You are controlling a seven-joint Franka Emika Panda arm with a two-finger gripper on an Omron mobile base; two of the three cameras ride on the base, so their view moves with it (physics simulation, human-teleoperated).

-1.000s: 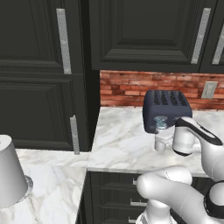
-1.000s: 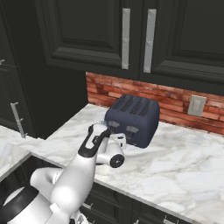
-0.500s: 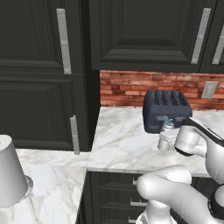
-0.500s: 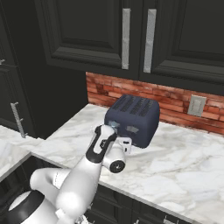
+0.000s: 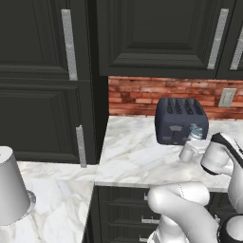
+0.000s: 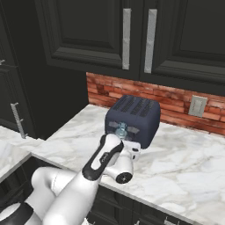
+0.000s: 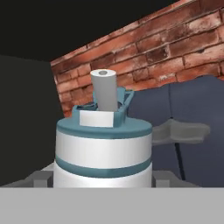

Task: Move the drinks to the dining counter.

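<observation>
Our hand (image 6: pixel 128 151) sits low around the metal bottle (image 7: pixel 104 151), just in front of the toaster (image 5: pixel 181 119), near the worktop (image 5: pixel 137 156) front edge. The fingers are clenched on it. If we swing it too close, the bottle may knock against the toaster.

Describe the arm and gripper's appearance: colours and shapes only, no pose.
The arm is glossy white, built of rounded, tubular links with dark bands at the joints. A black strip runs along the forearm. The wrist ends in a round black cap with a small light centre. The gripper has small grey finger tips.
</observation>
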